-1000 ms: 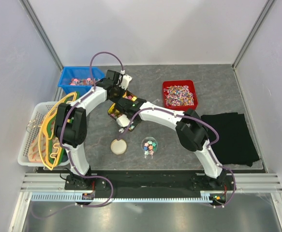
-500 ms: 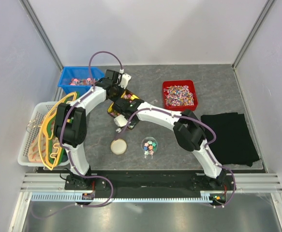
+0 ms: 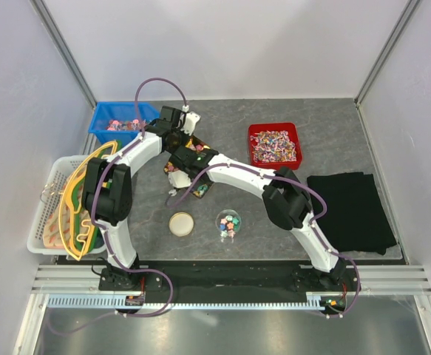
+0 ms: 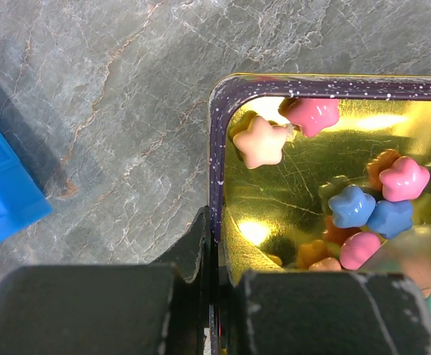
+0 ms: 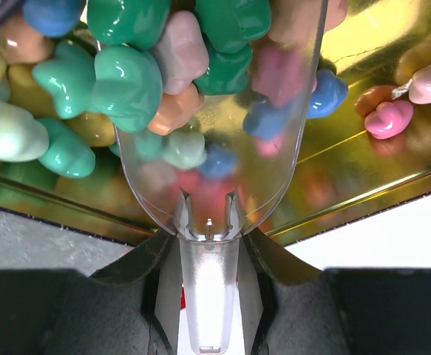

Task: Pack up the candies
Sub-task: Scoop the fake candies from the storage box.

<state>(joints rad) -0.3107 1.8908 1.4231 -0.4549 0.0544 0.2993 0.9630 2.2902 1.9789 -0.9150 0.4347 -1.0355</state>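
A tin (image 4: 216, 148) with a purple wall and gold inside holds several star-shaped candies (image 4: 404, 177) in pink, blue, orange and peach. My left gripper (image 4: 215, 237) is shut on the tin's wall, one finger inside and one outside. My right gripper (image 5: 209, 244) is shut on the handle of a clear plastic scoop (image 5: 209, 296), whose bowl lies among green, pink and blue candies (image 5: 126, 81) in the tin. In the top view both grippers, left (image 3: 177, 140) and right (image 3: 180, 185), meet over the tin (image 3: 200, 191).
A small clear bowl (image 3: 228, 222) with a few candies stands near the front, a round lid (image 3: 181, 223) to its left. A blue bin (image 3: 123, 122) is back left, a red bin (image 3: 274, 144) back right. A black cloth (image 3: 352, 211) lies right, a white basket (image 3: 52, 214) left.
My right arm has moved left and further over the tin with the scoop. The left arm has stayed on the tin's wall.
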